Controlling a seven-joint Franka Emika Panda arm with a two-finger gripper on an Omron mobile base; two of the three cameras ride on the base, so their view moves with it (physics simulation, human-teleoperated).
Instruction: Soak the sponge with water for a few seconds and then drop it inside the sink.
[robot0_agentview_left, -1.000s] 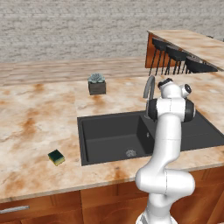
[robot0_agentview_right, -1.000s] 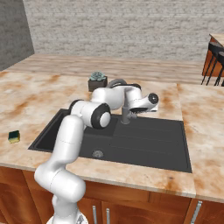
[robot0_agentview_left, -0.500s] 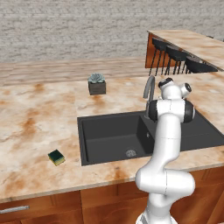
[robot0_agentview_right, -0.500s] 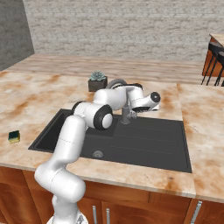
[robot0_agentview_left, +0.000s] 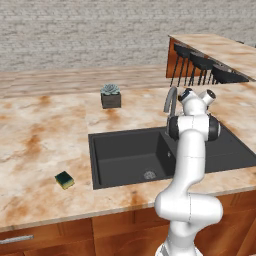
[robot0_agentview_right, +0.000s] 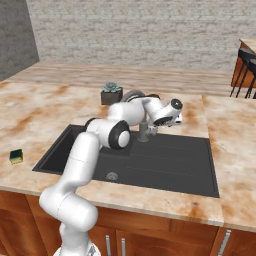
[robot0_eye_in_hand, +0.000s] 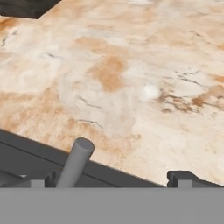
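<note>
The sponge (robot0_agentview_left: 64, 180), a small block with a dark green top over yellow, lies on the marble counter left of the sink (robot0_agentview_left: 112, 167); it also sits far left in the right base view (robot0_agentview_right: 16, 156). The black sink (robot0_agentview_right: 195, 167) has a round grey drain (robot0_agentview_right: 112, 176). My gripper (robot0_agentview_right: 170, 120) hovers beside the grey curved faucet (robot0_agentview_left: 170, 101) at the sink's back edge, far from the sponge. In the hand view my gripper (robot0_eye_in_hand: 113, 180) is open with nothing between its tips, and a grey faucet rod (robot0_eye_in_hand: 76, 161) rises near the left fingertip (robot0_eye_in_hand: 41, 181). Water is out of view.
A dark square pot with a succulent (robot0_agentview_left: 110, 96) stands on the counter behind the sink's left end. Bar stools (robot0_agentview_left: 200, 65) line a raised counter at the far right. Bare marble counter (robot0_eye_in_hand: 131, 87) lies under the hand, behind the sink rim.
The hand has swung slightly to the right beside the faucet and turned a little. The sponge has stayed in place and the jaws have stayed wide.
</note>
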